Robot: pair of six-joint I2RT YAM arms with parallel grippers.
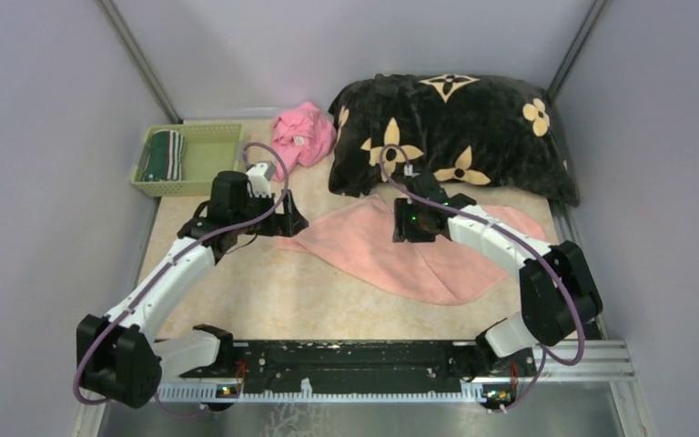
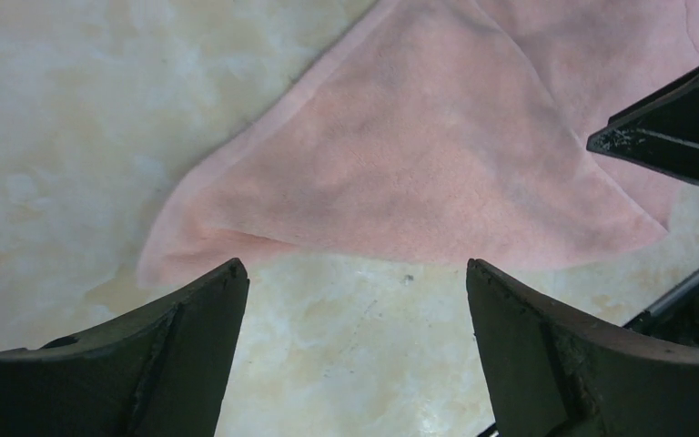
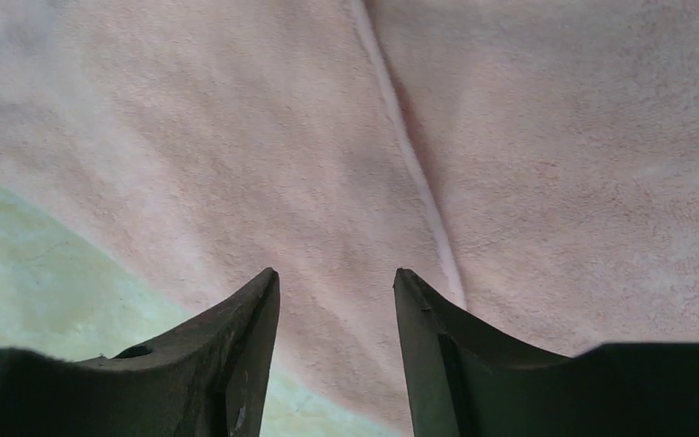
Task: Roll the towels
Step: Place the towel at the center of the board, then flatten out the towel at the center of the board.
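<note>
Nearest on the marbled surface (image 1: 255,296) lies the pale salmon-pink towel (image 1: 391,259), spread out but skewed, one corner pointing left and a hem ridge crossing its middle; none of it is rolled. The left pincer (image 2: 355,269) hangs just beside that left corner, jaws wide apart and empty. The right pincer (image 3: 337,273) sits low over the towel's middle, jaws partly apart next to the ridge, no cloth pinched between them. Farther back the green striped towel (image 1: 166,155) rests in the green basket (image 1: 191,189), seemingly rolled, so the pink one looks like the step in hand. Next, I judge, both pincers must take one short edge, square it and turn it over itself. The black flowered pillow (image 1: 473,127) lies behind
</note>
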